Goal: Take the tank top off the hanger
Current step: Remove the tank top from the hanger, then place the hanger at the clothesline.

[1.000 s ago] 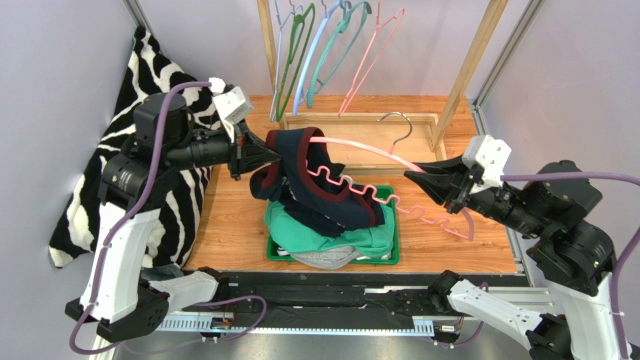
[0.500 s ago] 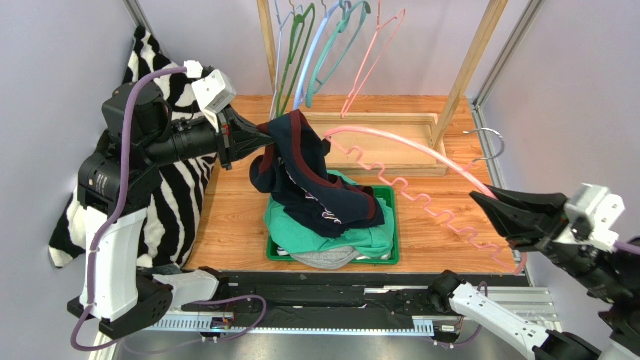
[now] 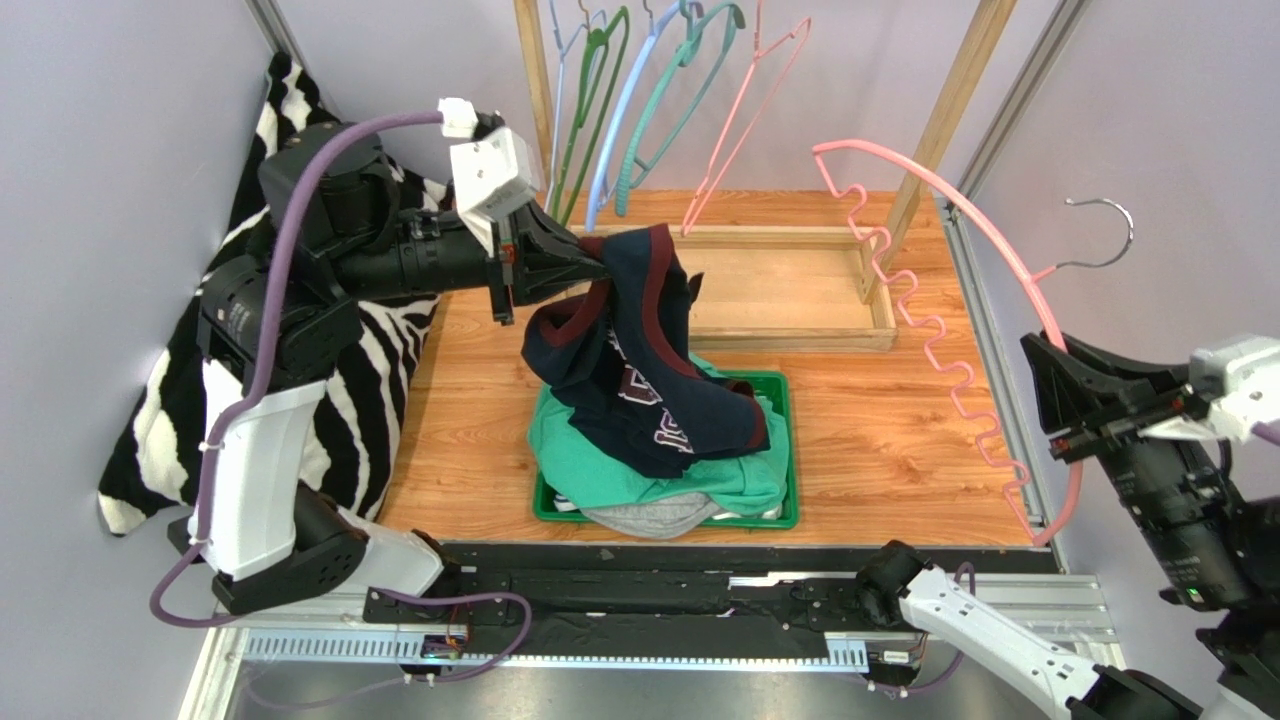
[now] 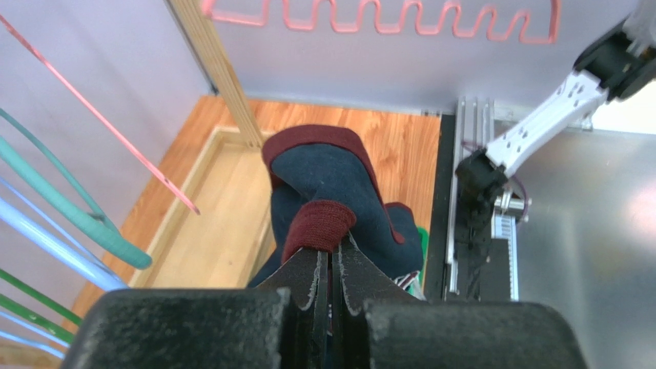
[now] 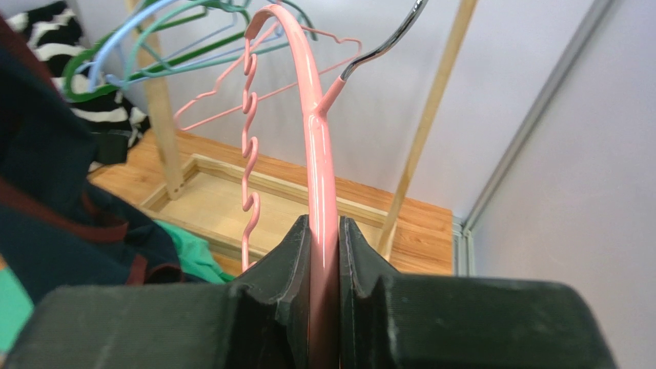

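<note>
The navy tank top [image 3: 639, 353] with maroon trim hangs from my left gripper [image 3: 595, 264], which is shut on its maroom-edged strap [image 4: 322, 225]; its lower part drapes onto the clothes in the green bin [image 3: 783, 393]. The pink hanger [image 3: 962, 360] with a wavy bar and metal hook is free of the tank top, held up at the right by my right gripper [image 3: 1056, 360]. In the right wrist view the jaws are clamped on the hanger's pink arm [image 5: 319, 169]. The hanger's wavy bar also shows at the top of the left wrist view [image 4: 385, 14].
Green and grey clothes [image 3: 661, 473] fill the bin. Several coloured hangers [image 3: 631, 90] hang on a wooden rack [image 3: 947, 120] at the back, above a wooden tray [image 3: 781, 293]. A zebra-print cloth [image 3: 346, 360] lies at the left.
My right gripper swung the pink hanger right and up, clear of the tank top. My left gripper moved right and lifted the tank top's strap.
</note>
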Tool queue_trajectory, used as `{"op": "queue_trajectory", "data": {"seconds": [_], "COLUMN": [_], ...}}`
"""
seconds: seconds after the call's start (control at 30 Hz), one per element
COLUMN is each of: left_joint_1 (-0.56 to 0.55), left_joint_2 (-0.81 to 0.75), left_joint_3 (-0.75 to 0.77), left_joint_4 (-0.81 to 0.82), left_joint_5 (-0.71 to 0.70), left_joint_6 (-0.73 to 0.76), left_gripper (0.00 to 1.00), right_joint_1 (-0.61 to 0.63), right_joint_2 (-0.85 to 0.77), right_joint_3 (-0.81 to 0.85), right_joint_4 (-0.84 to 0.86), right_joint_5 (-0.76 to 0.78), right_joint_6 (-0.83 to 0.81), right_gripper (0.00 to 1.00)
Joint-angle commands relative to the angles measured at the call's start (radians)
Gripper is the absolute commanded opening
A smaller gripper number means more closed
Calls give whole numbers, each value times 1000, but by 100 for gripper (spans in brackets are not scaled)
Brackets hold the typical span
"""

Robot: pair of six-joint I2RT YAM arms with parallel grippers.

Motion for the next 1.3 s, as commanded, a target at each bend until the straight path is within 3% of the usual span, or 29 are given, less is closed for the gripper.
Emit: {"op": "queue_trajectory", "data": {"seconds": [0.0, 0.13, 0.47, 0.7, 1.0, 1.27], "left_joint_1": [-48, -92, -150, -164, -167, -167], "left_joint_2": [-63, -113, -115, -97, 86, 222], "left_joint_3": [-259, -554, -801, -1057, -1116, -1098], "left_joint_4": [-4, -5, 47, 266, 363, 251], "left_joint_5": [-19, -155, -180, -267, -358, -360], "left_joint_6": [109, 229, 279, 286, 289, 321], "left_gripper": [0, 0, 0, 0, 0, 0], "right_joint_1": [1, 1, 1, 1, -1, -7], "right_joint_2": [63, 103, 253, 285, 281, 313], "right_joint_3": [-35, -78, -100, -98, -111, -166], "right_joint_4": [90, 126, 215, 245, 264, 368], "right_joint_5": [179, 227, 290, 285, 288, 330], "right_joint_6": [18, 2, -4, -1, -48, -97], "right_gripper": [0, 0, 0, 0, 0, 0]}}
